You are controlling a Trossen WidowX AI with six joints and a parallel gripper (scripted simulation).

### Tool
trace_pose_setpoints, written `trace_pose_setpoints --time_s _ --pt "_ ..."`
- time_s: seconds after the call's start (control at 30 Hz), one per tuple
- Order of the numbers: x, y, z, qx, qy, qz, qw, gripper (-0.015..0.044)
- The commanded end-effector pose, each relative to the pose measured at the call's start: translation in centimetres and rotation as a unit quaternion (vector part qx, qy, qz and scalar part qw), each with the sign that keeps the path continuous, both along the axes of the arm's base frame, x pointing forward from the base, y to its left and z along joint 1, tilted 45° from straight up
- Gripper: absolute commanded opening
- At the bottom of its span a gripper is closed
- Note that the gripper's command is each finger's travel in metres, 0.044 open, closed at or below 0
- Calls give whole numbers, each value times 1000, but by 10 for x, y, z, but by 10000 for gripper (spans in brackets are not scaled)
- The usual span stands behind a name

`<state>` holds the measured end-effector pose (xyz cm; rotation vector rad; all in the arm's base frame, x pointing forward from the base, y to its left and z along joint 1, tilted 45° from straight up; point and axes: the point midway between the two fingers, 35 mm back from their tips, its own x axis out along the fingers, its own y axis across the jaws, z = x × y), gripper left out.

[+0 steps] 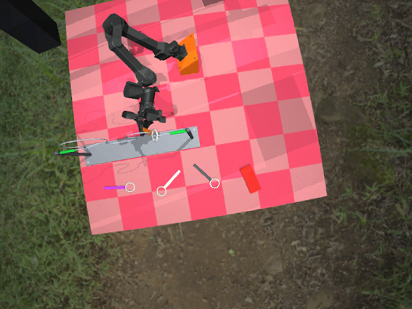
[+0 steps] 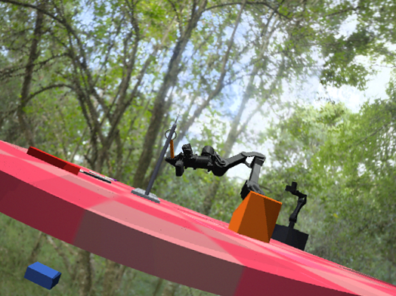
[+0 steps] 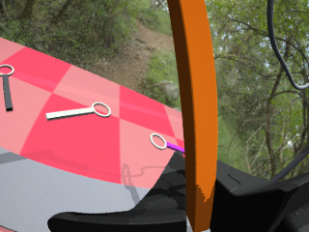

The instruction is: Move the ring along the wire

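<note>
My gripper (image 1: 144, 130) (image 2: 173, 158) (image 3: 184, 157) is shut on the orange handle (image 1: 146, 129) (image 2: 171, 149) (image 3: 193, 84) of the ring (image 1: 155, 134) (image 2: 170, 133). I hold the ring up in the air on the thin grey wire, right of its middle and a little left of the right green part (image 1: 177, 132). The left green part (image 1: 67, 152) is at the far end, beyond the table edge. The right post (image 1: 189, 133) and the left post (image 1: 85, 154) stand on a grey base plate (image 1: 167, 146). In the wrist view a dark curve of wire (image 3: 278, 39) shows at the upper right; the ring is out of frame there.
Three spare rings lie in front of the plate: purple-handled (image 1: 129, 187) (image 3: 166, 143), white-handled (image 1: 160, 190) (image 3: 79, 112) and dark-handled (image 1: 214, 183) (image 3: 7, 87). A red block (image 1: 250, 179) lies to the right. An orange block (image 1: 187, 54) (image 2: 255, 216) stands by the arm's base.
</note>
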<state>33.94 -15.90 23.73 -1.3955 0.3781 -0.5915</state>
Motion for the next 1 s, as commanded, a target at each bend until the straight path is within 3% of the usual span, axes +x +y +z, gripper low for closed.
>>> trace_pose_setpoints --time_s 0.0,0.5,0.97 --pt "1 2 -14 39 -4 1 999 -150" --pt "7 22 -62 197 -36 5 980 -150" --pt "12 44 -89 284 -54 8 957 -150"
